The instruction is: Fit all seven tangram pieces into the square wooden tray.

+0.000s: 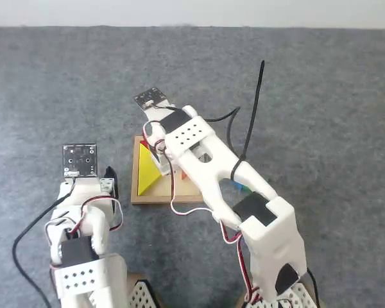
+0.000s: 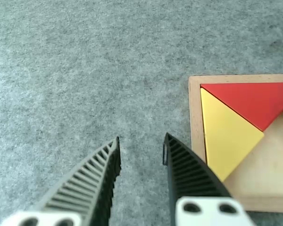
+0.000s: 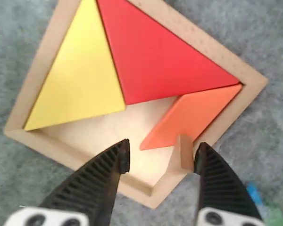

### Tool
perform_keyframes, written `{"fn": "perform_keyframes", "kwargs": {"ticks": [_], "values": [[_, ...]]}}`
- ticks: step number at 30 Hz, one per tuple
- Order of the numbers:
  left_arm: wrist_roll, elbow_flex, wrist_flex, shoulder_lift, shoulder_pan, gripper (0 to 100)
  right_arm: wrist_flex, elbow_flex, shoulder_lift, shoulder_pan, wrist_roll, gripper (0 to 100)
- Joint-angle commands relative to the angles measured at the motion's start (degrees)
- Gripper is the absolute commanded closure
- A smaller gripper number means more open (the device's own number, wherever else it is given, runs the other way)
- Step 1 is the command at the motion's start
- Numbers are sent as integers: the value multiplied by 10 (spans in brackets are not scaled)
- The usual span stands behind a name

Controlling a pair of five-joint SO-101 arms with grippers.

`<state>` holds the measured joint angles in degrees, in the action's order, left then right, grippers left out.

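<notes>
Square wooden tray (image 3: 41, 70), shallow-rimmed, on grey carpet (image 2: 85, 56). It holds three flat, smooth pieces: a yellow triangle (image 3: 80, 75) and a red triangle (image 3: 155, 52) edge to edge, and an orange parallelogram (image 3: 193, 115) along the rim. The right gripper (image 3: 162, 150) hovers over the tray's bare floor, ribbed jaws spread and empty, likely between placements. The left gripper (image 2: 141, 146), likewise spread and empty, hangs beside the tray, leaving it free. A blue piece (image 3: 253, 194) lies just outside the tray.

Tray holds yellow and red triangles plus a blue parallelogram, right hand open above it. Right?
Not quite: the parallelogram is orange, not blue, as the right wrist view shows. The rest holds: the tray holds the yellow triangle and red triangle too, with the right hand open above it.
</notes>
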<state>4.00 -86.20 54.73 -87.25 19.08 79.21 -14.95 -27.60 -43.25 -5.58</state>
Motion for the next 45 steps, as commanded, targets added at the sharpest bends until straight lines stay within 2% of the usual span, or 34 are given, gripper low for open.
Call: {"fn": "perform_keyframes", "kwargs": {"ticks": [1,11,14,17,21,24,27,30,34,39,45], "values": [[5,5,2,-12,-1,851,30,-40,4,-16,-34,772],[3,7,2,-12,3,852,39,-49,15,-38,-101,772],[2,7,2,-12,1,852,87,-68,38,6,-99,772],[2,7,1,-12,-13,852,157,-81,86,100,-83,815],[4,12,-17,-12,-120,848,198,-50,146,217,-57,986],[2,32,-24,-7,-220,848,168,37,170,247,-35,969],[1,31,-39,-5,-309,847,65,156,186,247,-40,969],[-17,29,-60,23,-348,822,-18,237,198,247,-40,969],[-43,61,-134,144,-352,816,-39,252,220,259,-59,969],[-67,165,-217,395,-372,825,-44,253,222,280,-72,969],[-61,284,-217,650,-377,867,-44,255,212,301,-72,969]]}}
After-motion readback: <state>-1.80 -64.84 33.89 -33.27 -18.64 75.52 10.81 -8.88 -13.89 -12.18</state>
